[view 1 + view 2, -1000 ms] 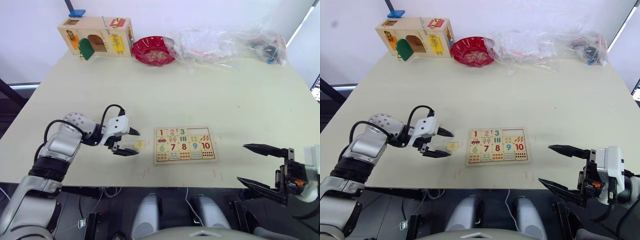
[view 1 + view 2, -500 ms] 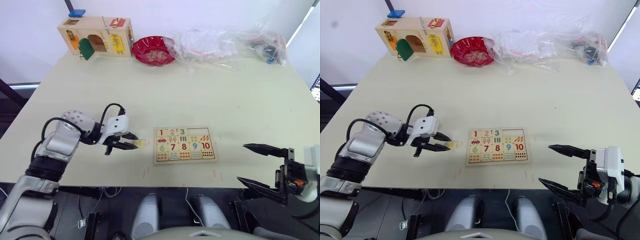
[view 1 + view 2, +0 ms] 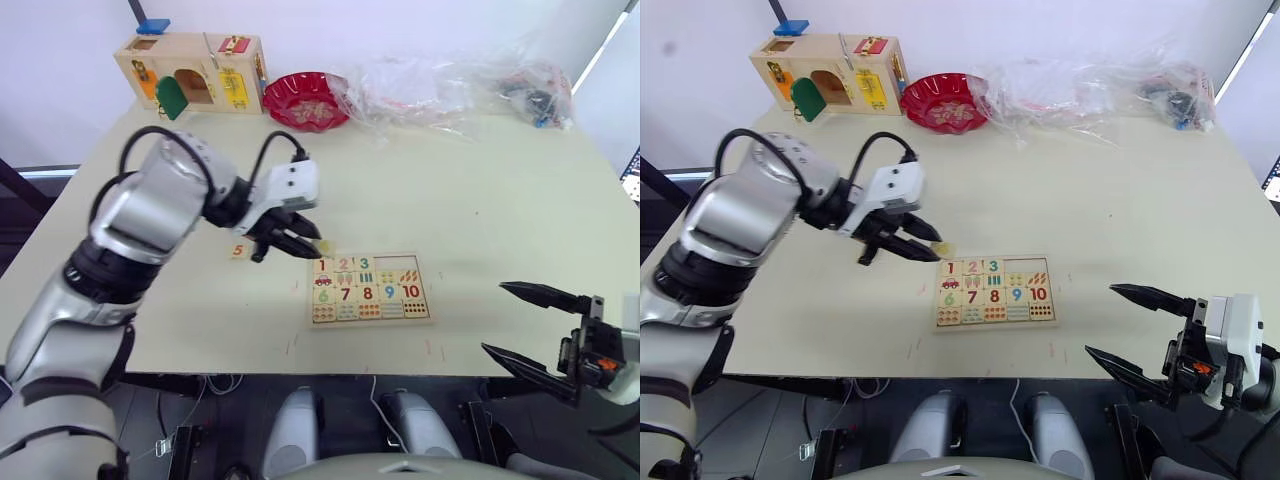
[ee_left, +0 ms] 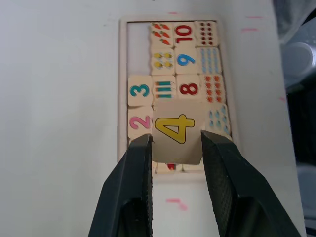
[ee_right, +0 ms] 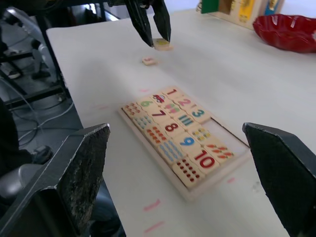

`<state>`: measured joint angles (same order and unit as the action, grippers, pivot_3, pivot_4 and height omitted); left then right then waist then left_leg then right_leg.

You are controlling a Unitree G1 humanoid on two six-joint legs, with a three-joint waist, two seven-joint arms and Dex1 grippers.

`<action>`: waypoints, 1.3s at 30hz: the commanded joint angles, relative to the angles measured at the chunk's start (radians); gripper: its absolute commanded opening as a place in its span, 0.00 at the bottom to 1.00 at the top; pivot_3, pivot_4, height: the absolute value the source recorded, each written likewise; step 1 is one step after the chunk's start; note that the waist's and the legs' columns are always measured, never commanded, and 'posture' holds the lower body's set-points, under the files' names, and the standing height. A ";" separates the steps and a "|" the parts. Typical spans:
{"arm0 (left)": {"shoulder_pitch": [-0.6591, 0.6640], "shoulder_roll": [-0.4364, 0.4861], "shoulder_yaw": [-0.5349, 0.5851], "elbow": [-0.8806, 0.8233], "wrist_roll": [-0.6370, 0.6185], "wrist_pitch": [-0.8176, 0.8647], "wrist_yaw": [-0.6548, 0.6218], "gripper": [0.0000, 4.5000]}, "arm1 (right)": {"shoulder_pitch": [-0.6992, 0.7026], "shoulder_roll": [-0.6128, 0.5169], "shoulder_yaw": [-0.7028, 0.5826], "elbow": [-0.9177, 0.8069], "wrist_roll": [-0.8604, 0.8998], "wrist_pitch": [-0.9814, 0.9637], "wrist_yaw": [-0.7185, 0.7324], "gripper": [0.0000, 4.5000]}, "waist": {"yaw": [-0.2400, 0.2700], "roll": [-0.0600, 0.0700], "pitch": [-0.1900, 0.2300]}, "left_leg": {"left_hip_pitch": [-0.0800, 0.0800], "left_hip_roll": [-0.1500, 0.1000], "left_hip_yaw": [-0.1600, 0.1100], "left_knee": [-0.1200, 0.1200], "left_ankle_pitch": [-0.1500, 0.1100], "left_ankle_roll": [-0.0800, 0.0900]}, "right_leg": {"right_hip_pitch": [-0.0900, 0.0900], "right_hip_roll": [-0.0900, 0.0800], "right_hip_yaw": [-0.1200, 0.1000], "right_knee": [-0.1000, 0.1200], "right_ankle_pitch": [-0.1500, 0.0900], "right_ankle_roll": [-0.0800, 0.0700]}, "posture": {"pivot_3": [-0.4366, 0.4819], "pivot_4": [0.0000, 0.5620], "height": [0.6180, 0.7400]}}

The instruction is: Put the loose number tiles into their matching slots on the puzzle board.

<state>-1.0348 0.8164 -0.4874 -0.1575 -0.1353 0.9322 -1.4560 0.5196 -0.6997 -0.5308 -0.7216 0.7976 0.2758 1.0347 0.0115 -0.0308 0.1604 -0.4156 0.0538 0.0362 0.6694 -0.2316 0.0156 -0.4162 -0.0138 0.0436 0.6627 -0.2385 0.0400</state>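
Left end effector clamped on one yellow 4 tile, held above the puzzle board's far-left corner. Right end effector spread apart, low beside the tabletop edge. One 5 tile loose on tabletop. Two top-row slots empty. Far edge: one wooden box, one red bowl, plastic bags.

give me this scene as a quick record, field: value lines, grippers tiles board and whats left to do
left gripper: shut on the 4 tile, held above the puzzle board near its left end
right gripper: open, holding nothing, right of the board
tiles in upper row: 1, 2, 3
empty slots: two, at the row's right end
5 tile: loose on the table, left of the board
left to do: seat the 4, then the 5
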 commanded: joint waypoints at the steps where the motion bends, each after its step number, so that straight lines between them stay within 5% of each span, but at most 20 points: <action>1: -0.072 -0.056 -0.070 0.043 0.041 0.018 0.034 0.21 | 0.023 0.017 -0.055 -0.041 0.007 -0.029 -0.015 1.00 | -0.001 0.000 0.000 | 0.000 0.000 0.000 0.000 0.000 0.000 | 0.000 0.000 0.000 0.000 0.000 0.000 | 0.48 0.27 1.00; 18: -0.150 -0.371 -0.223 0.255 0.127 0.144 0.260 0.21 | 0.078 0.102 -0.087 -0.025 -0.024 -0.114 -0.038 1.00 | 0.001 0.001 0.000 | -0.001 -0.001 -0.001 0.000 0.000 0.000 | 0.000 0.000 0.001 0.000 0.000 0.000 | 0.48 0.27 1.00; 39: -0.160 -0.448 -0.307 0.324 0.162 0.120 0.316 0.21 | 0.082 0.145 -0.032 -0.032 -0.053 -0.157 -0.058 1.00 | 0.000 0.003 0.001 | -0.001 -0.001 -0.001 0.000 0.000 0.000 | -0.001 0.000 0.001 0.000 0.000 0.000 | 0.48 0.27 1.00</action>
<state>-1.1746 0.3790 -0.7951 0.1805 0.0192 1.0580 -1.1435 0.6035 -0.5507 -0.5577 -0.7387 0.7325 0.1401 0.9786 0.0116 -0.0275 0.1614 -0.4166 0.0525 0.0352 0.6690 -0.2316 0.0155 -0.4167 -0.0143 0.0447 0.6624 -0.2387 0.0398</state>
